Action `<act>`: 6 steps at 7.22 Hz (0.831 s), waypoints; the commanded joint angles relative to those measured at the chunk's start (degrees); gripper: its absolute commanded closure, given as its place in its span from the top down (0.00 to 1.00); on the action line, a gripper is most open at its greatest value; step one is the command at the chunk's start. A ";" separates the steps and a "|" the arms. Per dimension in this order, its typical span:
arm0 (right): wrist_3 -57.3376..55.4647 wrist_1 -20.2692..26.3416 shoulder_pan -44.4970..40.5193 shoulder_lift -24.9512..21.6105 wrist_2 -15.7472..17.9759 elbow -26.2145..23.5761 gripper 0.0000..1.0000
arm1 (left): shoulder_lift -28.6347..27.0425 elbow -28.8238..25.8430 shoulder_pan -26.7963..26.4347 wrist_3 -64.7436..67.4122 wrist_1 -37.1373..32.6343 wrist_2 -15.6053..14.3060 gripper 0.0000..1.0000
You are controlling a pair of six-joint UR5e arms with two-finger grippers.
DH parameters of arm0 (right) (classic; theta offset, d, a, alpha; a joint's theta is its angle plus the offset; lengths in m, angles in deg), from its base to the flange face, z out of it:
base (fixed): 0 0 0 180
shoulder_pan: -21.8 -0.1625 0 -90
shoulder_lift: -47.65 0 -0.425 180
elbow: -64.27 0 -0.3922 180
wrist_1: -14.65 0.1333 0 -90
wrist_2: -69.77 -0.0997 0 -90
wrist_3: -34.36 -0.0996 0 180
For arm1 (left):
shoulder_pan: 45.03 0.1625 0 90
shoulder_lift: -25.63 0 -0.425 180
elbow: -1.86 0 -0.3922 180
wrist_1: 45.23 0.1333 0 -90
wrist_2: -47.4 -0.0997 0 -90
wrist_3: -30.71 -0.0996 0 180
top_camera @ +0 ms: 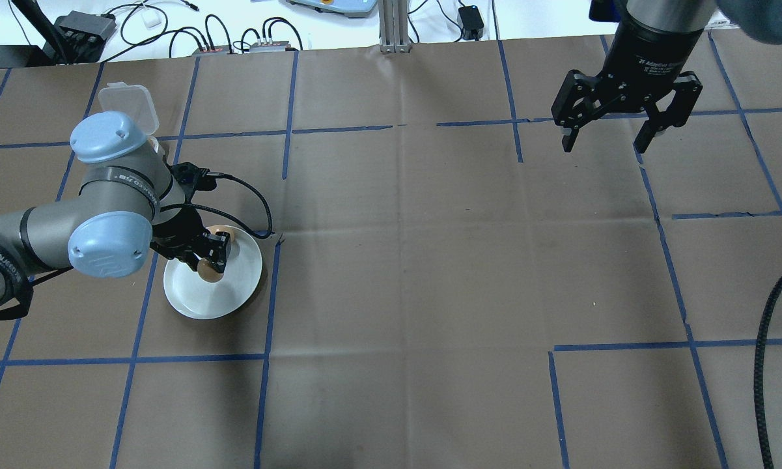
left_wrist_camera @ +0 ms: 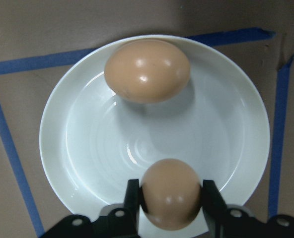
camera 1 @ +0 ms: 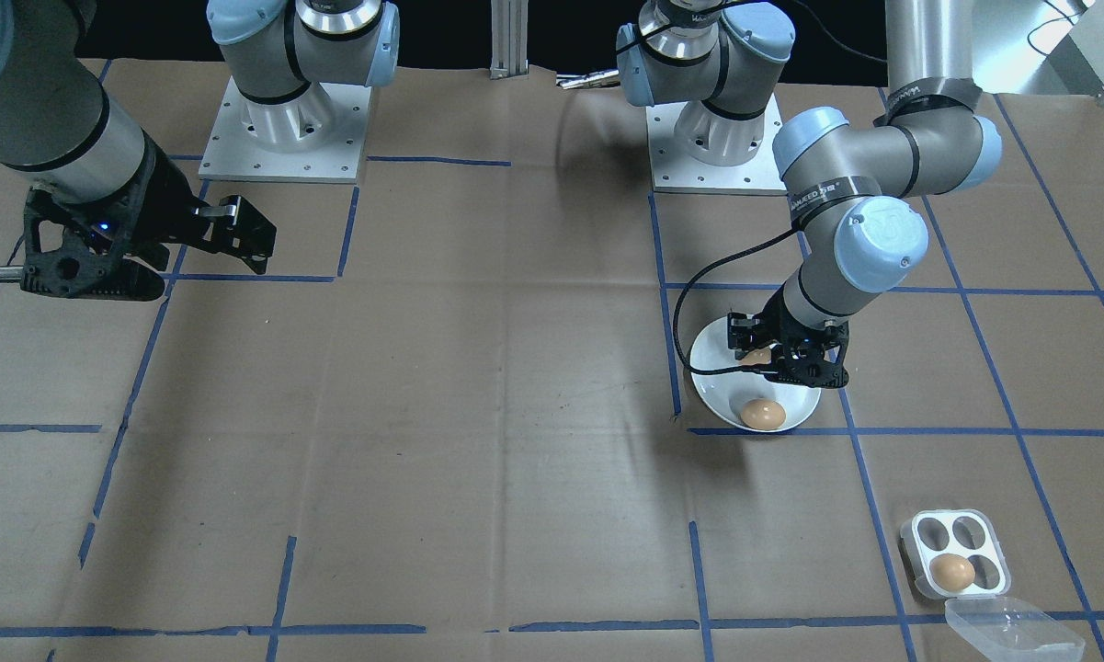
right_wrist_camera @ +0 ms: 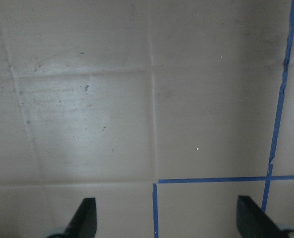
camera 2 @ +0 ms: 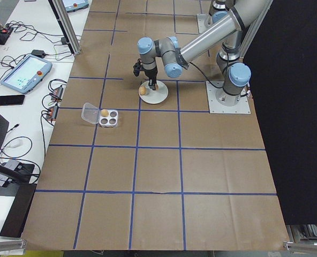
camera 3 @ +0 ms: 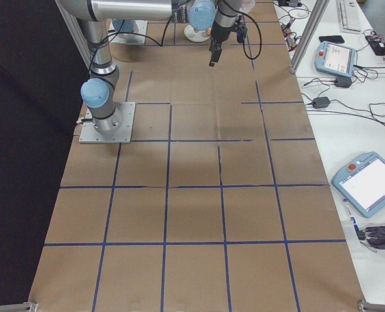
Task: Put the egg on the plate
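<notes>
Left gripper [left_wrist_camera: 171, 198] poised over the white plate [left_wrist_camera: 236, 148], fingers [left_wrist_camera: 210, 198] clamped on either side of a brown egg [left_wrist_camera: 171, 191], held above the plate's near rim in the wrist view. Whether the held egg already touches the plate surface: not discernible. A second brown egg [left_wrist_camera: 147, 70] lying free on the plate at its far side, apart from the held one. In the front-facing view, same gripper [camera 1: 772, 359] hanging over the plate [camera 1: 712, 386], with the loose egg [camera 1: 762, 414] near the rim toward the camera and the gripped egg [camera 1: 756, 356] partly hidden among the black fingers. Plate sitting on the brown paper-covered table [camera 1: 478, 386], inside a square of blue tape lines [camera 1: 662, 276]. Well apart from the plate, a small clear four-well egg tray [camera 1: 956, 552] with a third egg [camera 1: 953, 572] in one well, other wells bare, its lid [camera 1: 1011, 628] swung open beside it. Right gripper [top_camera: 627, 127] raised above bare table far across from the plate, fingers [top_camera: 567, 140] spread wide, nothing between them; only the two fingertips and taped paper seen from its wrist camera.
</notes>
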 commanded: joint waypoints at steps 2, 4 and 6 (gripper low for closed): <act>0.00 0.00 0.00 0.00 0.00 0.00 1.00 | 1.64 -0.53 0.17 0.38 1.00 0.22 1.00; 0.00 0.00 0.00 0.08 0.00 0.00 1.00 | 4.27 -6.82 0.35 4.32 -5.10 0.22 1.00; 0.00 0.00 0.00 0.00 0.00 0.00 1.00 | 3.60 -19.28 1.31 8.00 -19.43 0.31 1.00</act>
